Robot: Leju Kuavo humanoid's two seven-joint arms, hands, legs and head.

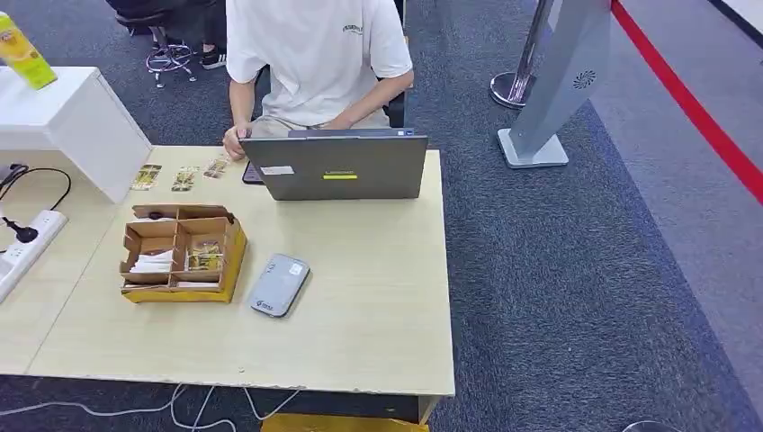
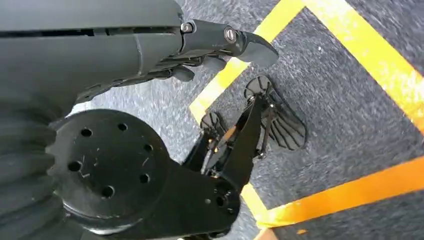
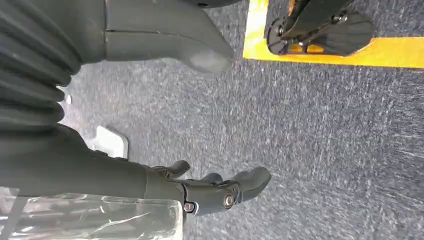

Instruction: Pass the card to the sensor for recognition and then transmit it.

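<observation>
Both hands hung low over carpet, left hand (image 2: 220, 45) and right hand (image 3: 210, 187) loosely spread, nothing held. Cards (image 1: 205, 260) kept sorted in box (image 1: 180, 252), sensor (image 1: 279, 284) just beside for short reach.

Pale wood-look table (image 1: 378, 297), smooth matt; brown cardboard box (image 1: 184, 252); matt grey laptop lid (image 1: 337, 166); rough carpet (image 1: 558, 297).

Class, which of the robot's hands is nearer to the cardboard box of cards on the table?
Left, probably. The cardboard box sits on the table's left part. The left hand and the right hand both hang empty over carpet, the left on the box's side.
</observation>
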